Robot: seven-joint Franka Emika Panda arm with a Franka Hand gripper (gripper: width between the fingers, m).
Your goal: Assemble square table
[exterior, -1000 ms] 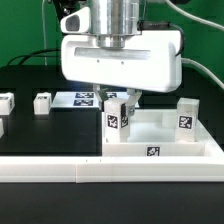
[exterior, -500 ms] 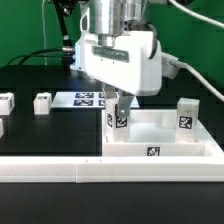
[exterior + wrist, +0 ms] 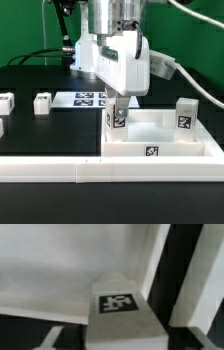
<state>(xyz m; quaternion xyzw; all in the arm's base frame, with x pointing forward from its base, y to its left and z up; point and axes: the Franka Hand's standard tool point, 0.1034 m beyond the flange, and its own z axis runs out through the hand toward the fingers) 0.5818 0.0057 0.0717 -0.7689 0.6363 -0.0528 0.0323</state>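
Rotated pincer (image 3: 118, 101) at blocky white leg (image 3: 117, 119)

White square table (image 3: 185, 152) on the black worktop (image 3: 40, 135), white leg (image 3: 120, 317) showing its black-and-white tag (image 3: 116, 302), green backdrop (image 3: 20, 25) behind.

Gripper (image 3: 120, 102) is positioned directly over a leg (image 3: 118, 121) stood upright in the square table (image 3: 185, 150).
That leg is placed at the corner on the exterior view's left; a second leg (image 3: 185, 114) is stood at the right corner. A loose leg (image 3: 42, 101) and another loose leg (image 3: 5, 101) are seen on the tabletop (image 3: 40, 135), near the marker board (image 3: 86, 98). The jaws grip the leg at the left corner.
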